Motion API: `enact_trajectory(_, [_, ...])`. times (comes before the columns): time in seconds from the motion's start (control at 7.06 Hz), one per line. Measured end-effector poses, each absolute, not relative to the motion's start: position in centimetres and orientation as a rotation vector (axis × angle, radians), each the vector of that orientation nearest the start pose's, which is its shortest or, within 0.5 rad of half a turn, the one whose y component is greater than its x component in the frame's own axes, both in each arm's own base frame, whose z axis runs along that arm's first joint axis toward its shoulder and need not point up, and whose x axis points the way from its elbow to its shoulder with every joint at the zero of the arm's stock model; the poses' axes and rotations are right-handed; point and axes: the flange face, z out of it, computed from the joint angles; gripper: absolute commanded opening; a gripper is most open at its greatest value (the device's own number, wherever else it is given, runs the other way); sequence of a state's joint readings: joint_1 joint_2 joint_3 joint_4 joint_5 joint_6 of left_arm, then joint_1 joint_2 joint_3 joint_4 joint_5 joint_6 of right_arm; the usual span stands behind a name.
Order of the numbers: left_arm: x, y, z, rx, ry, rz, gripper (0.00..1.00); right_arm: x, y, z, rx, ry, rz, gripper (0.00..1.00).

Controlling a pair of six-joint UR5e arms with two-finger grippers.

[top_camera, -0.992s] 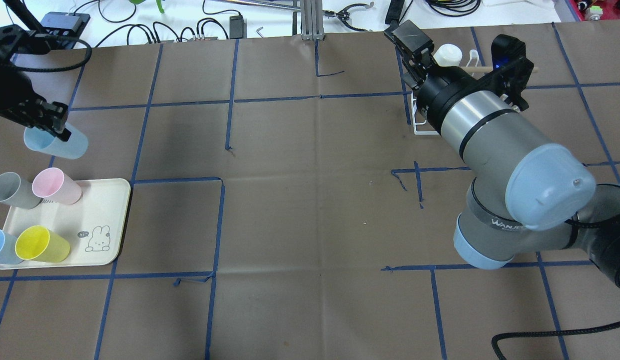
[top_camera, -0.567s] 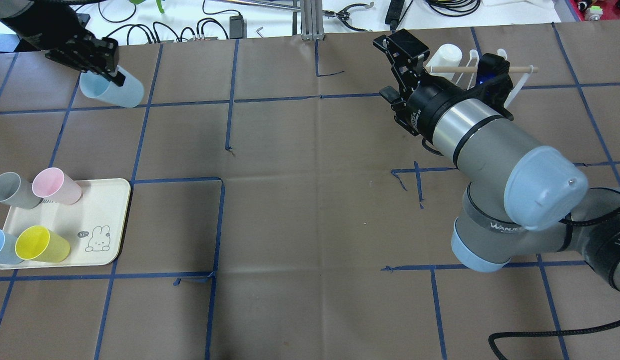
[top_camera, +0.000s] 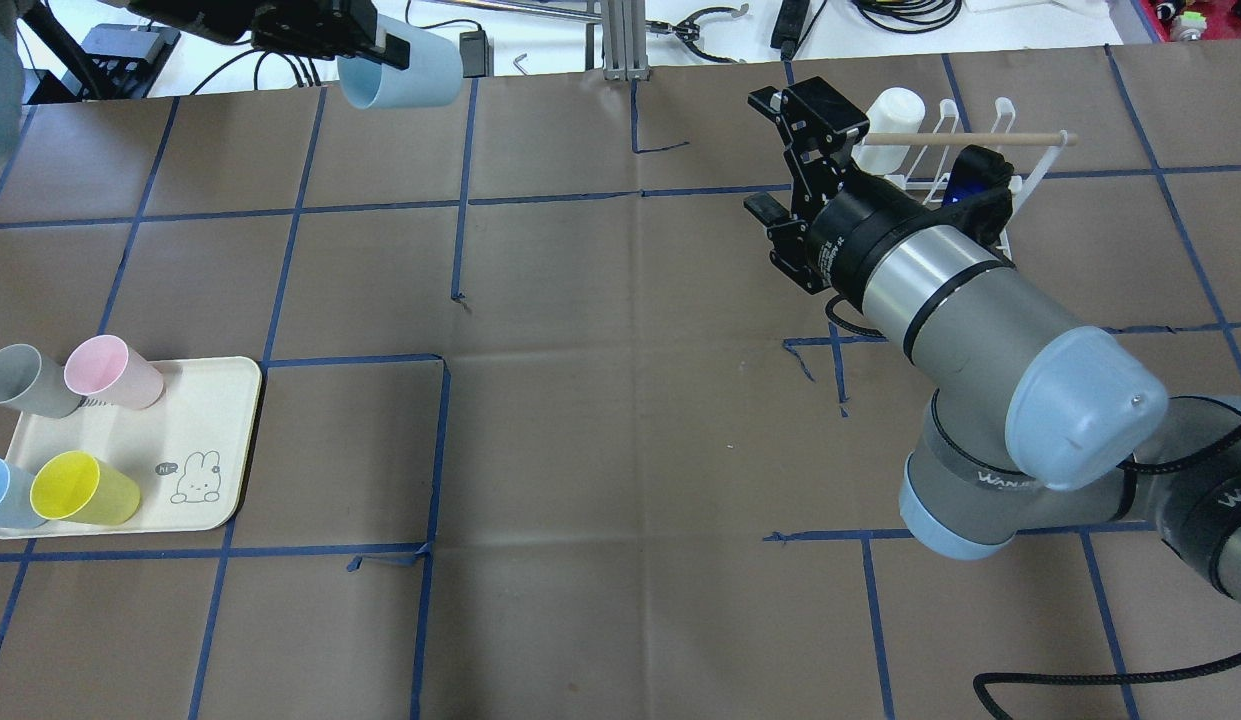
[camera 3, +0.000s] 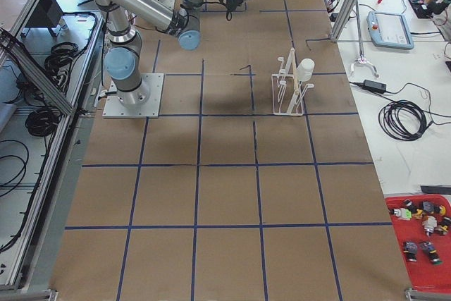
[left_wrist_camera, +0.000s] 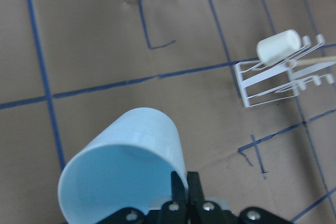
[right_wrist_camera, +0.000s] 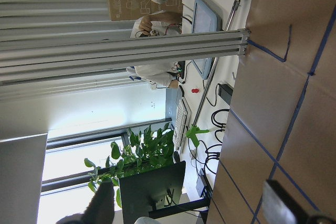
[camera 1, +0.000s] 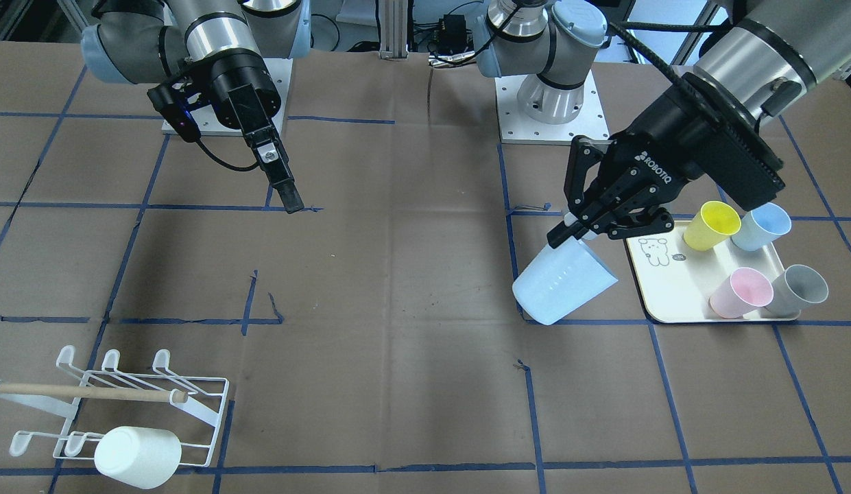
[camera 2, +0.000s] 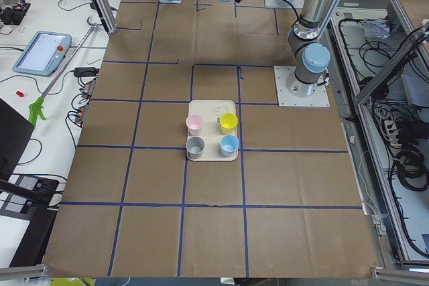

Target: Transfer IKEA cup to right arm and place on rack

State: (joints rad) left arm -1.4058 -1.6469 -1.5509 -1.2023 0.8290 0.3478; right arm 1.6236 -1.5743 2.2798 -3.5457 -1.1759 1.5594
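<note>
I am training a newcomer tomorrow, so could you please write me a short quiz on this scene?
1. True or false: a white cup is on the rack.
2. How many cups stand on the tray?
3. The left gripper holds: A a yellow cup, B a blue cup, C nothing.
Key: 1 true; 2 four; 3 B.

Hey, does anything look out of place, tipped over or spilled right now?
Nothing stands out. The cups on the tray stand upright, the white cup sits on a rack prong, and the left tool grips the light blue cup by its rim, tilted. No spill.
</note>
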Motion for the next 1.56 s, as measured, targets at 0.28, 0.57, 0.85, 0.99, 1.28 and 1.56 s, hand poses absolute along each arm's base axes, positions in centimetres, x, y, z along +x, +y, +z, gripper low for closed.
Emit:
enact_trajectory(0.28, [-12.1, -54.5, 50.8, -0.453, -2.269, 0.783, 0.0, 19.2, -40.6, 39.9, 1.103, 1.573, -0.691, 1.0])
enact_trajectory(0.57, [-13.2, -52.4, 47.2, -0.542, -2.157, 0.951, 0.0, 19.3, -41.1, 39.4, 1.14, 1.603, -0.652, 1.0])
enact_trajectory(0.85, [-16.1, -48.9, 43.3, -0.634, -2.084, 1.064, 0.0, 19.8, -41.3, 39.1, 1.165, 1.63, -0.601, 1.0])
enact_trajectory(0.99, [-18.0, -47.0, 42.0, -0.658, -2.042, 1.116, 0.0, 20.4, -41.2, 39.1, 1.161, 1.642, -0.582, 1.0])
enact_trajectory(1.28, [-20.0, -42.7, 39.4, -0.683, -1.972, 1.197, 0.01, 21.4, -41.3, 39.1, 1.166, 1.666, -0.539, 1.0])
enact_trajectory(1.56, [-20.6, -40.0, 38.0, -0.698, -1.947, 1.213, 0.02, 22.5, -41.4, 39.0, 1.17, 1.693, -0.497, 1.0])
